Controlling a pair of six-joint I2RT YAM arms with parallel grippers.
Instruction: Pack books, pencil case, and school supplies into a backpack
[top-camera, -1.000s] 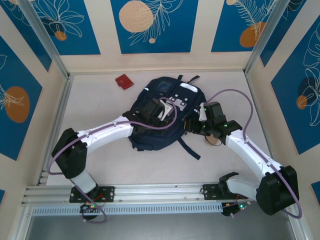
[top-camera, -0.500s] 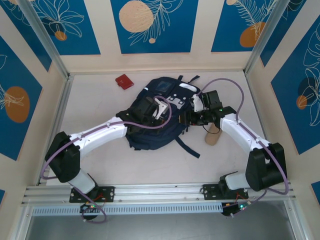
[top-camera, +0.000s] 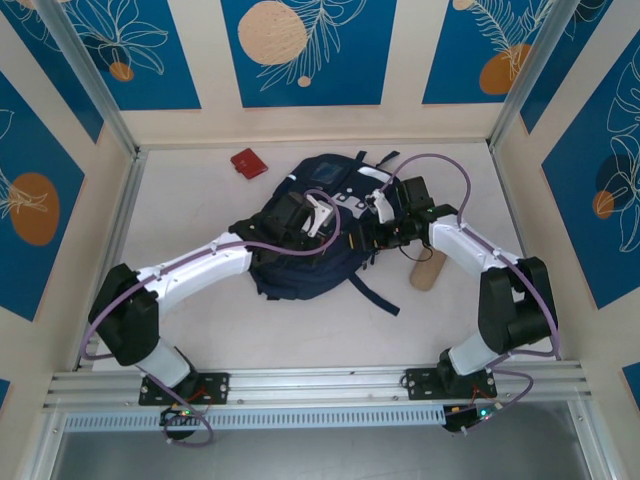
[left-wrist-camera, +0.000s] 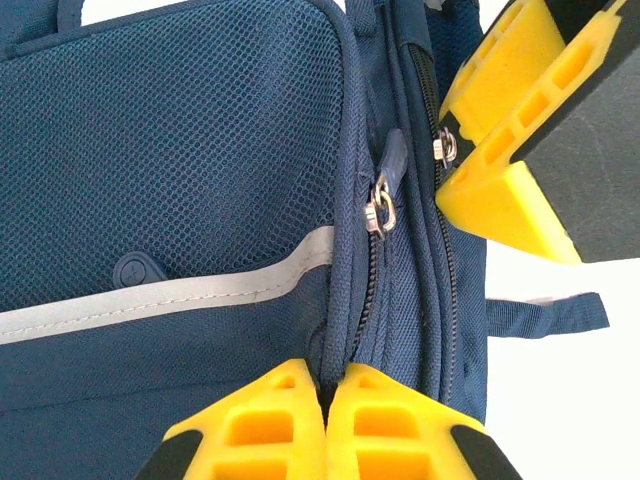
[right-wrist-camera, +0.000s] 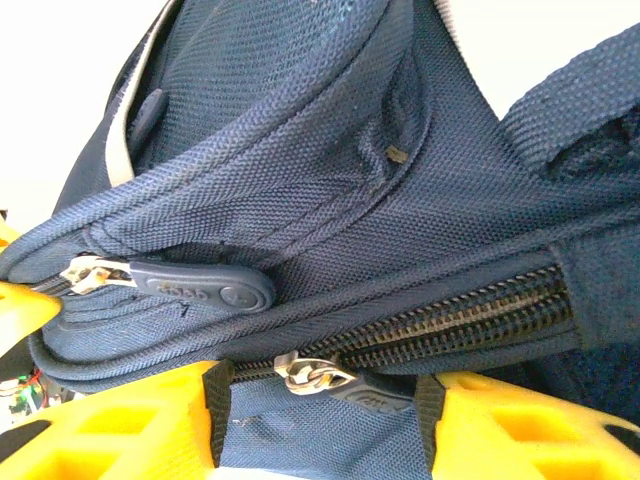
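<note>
Your right gripper has swung in against the backpack, jaws spread either side of its main zipper pull (not gripped yet). The left gripper stays pinched on the backpack's seam, so unzipping looks next.

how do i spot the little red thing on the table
Find the big navy backpack. Past its far left corner, near the back wall, lies the small red item. It is the only red thing; the tan roll lies on the right.

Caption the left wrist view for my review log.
Left gripper shut on the backpack at a seam; right gripper open around a zipper pull.
</note>
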